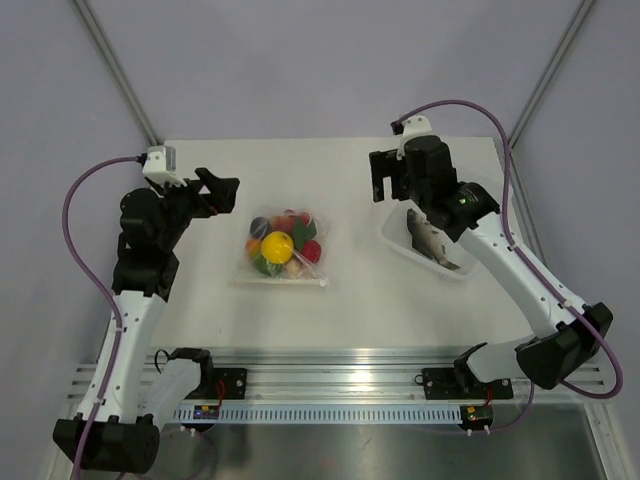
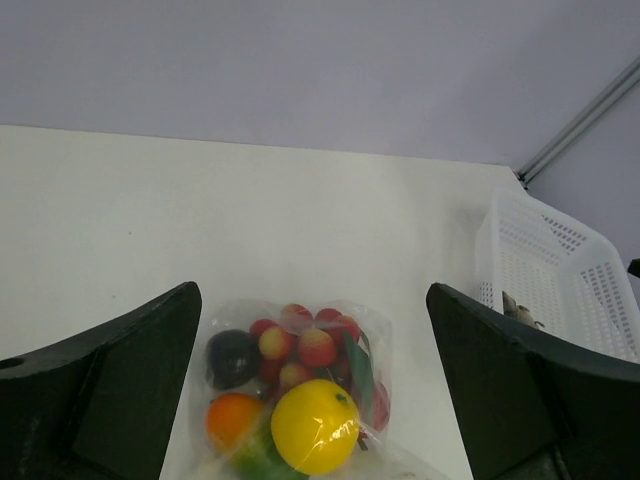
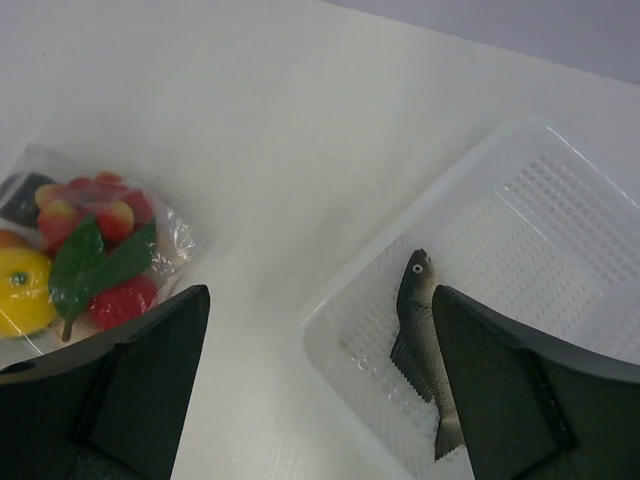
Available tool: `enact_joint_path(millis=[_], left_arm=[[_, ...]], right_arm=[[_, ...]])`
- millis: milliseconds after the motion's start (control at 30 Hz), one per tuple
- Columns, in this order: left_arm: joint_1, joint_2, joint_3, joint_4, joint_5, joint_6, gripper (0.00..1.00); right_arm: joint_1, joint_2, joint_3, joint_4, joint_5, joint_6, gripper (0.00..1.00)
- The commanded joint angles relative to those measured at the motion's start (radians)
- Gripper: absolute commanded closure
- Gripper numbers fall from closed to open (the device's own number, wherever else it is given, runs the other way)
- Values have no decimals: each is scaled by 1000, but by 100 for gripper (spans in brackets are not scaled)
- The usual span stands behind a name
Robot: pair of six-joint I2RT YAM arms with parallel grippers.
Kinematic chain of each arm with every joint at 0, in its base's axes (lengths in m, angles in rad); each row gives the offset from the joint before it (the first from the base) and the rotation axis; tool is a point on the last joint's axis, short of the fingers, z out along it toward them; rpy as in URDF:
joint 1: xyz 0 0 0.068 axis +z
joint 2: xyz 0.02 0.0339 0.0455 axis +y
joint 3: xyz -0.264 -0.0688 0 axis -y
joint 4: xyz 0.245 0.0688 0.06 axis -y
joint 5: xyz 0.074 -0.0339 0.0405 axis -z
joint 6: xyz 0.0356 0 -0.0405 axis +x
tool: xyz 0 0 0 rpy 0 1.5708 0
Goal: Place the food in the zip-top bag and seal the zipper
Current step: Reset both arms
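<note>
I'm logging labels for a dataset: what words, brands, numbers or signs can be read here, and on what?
No text is readable.
The zip-top bag and the white tray show no print with letters.
The small coloured tags on the front rail are too small to read.

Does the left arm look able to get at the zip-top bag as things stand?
Probably yes. The left gripper is open and raised high, off to the side of the zip-top bag, with nothing between them. The right gripper is off over the plastic tub, out of the way.
</note>
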Motion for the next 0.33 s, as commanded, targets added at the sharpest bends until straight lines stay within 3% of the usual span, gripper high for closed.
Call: enact_joint_path(millis=[0, 300], left_arm=[[3, -67, 26, -179, -88, -15, 1], [3, -206, -78, -176, -134, 5, 1]], right_arm=[[-2, 7, 38, -200, 203, 266, 1], [-2, -125, -134, -140, 258, 324, 0]])
